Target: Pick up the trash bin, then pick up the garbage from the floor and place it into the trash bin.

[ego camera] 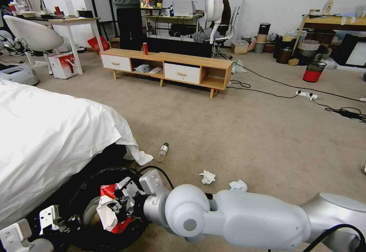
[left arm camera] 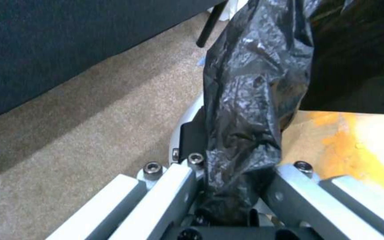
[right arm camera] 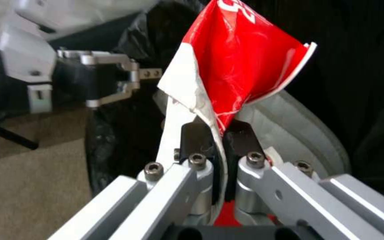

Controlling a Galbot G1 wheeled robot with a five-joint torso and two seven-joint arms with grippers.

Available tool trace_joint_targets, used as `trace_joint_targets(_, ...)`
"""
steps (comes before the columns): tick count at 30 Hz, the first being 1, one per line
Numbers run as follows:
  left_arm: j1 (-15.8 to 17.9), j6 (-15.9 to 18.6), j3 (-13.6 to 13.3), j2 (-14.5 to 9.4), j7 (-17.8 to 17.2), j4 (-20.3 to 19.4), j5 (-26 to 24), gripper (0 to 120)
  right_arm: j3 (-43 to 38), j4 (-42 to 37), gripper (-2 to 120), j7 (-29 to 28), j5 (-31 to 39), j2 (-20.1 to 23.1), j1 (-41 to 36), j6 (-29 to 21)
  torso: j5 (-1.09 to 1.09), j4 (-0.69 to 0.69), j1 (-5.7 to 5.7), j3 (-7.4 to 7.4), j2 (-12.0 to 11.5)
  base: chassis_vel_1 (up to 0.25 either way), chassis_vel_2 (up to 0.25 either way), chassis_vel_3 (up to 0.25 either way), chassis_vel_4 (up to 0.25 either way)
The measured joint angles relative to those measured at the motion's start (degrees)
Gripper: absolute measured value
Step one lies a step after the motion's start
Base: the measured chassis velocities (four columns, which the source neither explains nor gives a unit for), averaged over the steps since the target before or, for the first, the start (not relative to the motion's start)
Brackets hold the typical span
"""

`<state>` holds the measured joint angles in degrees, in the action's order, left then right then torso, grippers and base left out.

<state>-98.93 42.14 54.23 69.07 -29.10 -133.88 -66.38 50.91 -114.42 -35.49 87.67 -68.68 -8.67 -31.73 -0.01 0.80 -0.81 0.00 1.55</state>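
**Right gripper holding a red-white packet over the bin**

Head view: the right gripper (ego camera: 121, 202) is reaching across from the right and pinching a crumpled red-white packet (ego camera: 108, 210) over the mouth of the bin (ego camera: 85, 195), which is lined with a black bag and sitting low at the near left beside the white bed (ego camera: 49, 137). The left gripper (ego camera: 57, 217) is sitting at the bin's left edge. On the carpet (ego camera: 228, 130) beyond, a clear bottle (ego camera: 162, 152) with a green cap is lying on its side near the bed's corner, and two crumpled white tissues (ego camera: 207, 177) (ego camera: 238, 185) are lying just past the right arm. An upright red can (ego camera: 145, 48) is standing on the low wooden cabinet (ego camera: 167, 67) far back.

Left wrist view: the left gripper (left arm camera: 232, 200) is clamping a fold of the crinkled, glossy black bag (left arm camera: 250, 93) at the bin's edge, its fingers closed on the plastic. Tan cardboard with an orange stain (left arm camera: 356, 143) is lying inside the bin.

Right wrist view: the black pads (right arm camera: 196, 140) are pressing together on the packet (right arm camera: 241, 63), which is standing up from the fingertips, glossy red with a white torn edge. White lettering near its top is cut off and unreadable. A pale grey curved item is lying in the bin behind the packet, and the left gripper (right arm camera: 130, 80) is gripping the bag farther off.
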Motion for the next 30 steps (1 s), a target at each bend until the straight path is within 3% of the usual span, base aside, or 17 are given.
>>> trace_joint_targets(14, -1.08, 0.00, 0.09, 0.37, 0.24, -0.86, 0.14, 1, 1.89, 8.17, 1, -1.46, -2.76, -3.98, -0.62, -1.82, 0.00, 0.00, 0.00, 0.00, 0.00, 0.000, 0.000, 0.000, 0.000)
trace_joint_targets(30, -1.13, 0.02, 0.01, 0.55, 0.50, -0.93, 0.46, 1, 3.06, 13.18, 1, -3.14, -3.51, -5.30, -2.44, -3.18, 0.00, 0.00, 0.00, 0.00, 0.00, 0.000, 0.000, 0.000, 0.000)
